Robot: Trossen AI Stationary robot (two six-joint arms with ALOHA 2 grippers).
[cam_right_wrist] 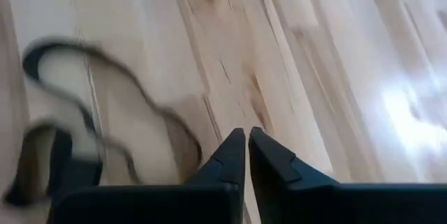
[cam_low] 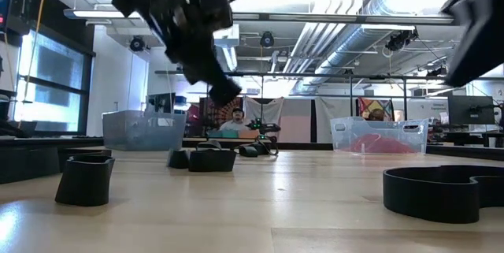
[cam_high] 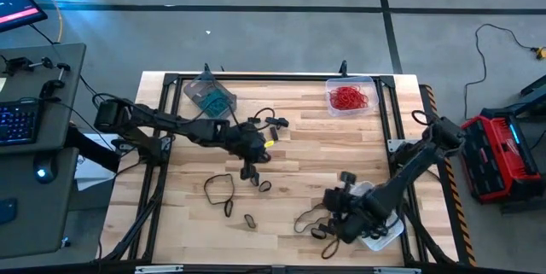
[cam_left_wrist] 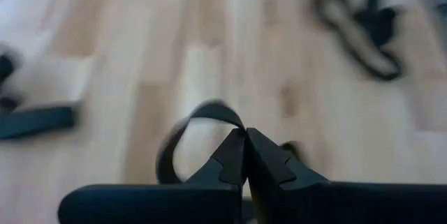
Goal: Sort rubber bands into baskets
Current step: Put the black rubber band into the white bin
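A: Starting nearest in the low view, what's lying there?

B: Black rubber bands (cam_low: 442,192) are sitting on the wooden table (cam_low: 260,206), one wide loop close by, another small band (cam_low: 85,179) standing on its edge. They're looking light and floppy, so I'd judge they'll sag and twist once lifted; pinching a single strand where it arches off the wood seems the best hold.

A: And the arms?

B: The left gripper (cam_left_wrist: 245,135) is hanging over mid-table with its fingers pressed together, and a dark band (cam_left_wrist: 183,137) is curling out right at the tips. It looks pinched there, though I can't tell for certain. The right gripper (cam_right_wrist: 246,137) is working near the table's front right, also clenched; a long thin band (cam_right_wrist: 91,112) is snaking just beside its tips, but whether it's caught I can't tell.

A: Farther off?

B: The teal-filled basket (cam_high: 208,95) and the red-filled basket (cam_high: 350,96) are waiting along the far edge. The third basket (cam_high: 381,234) is sitting under the right arm.

A: What is one view giving that another isn't?

B: The high view is showing the colours sorted and the loose bands (cam_high: 222,190) scattered between the arms; the wrist views alone are showing the fingertips meeting.
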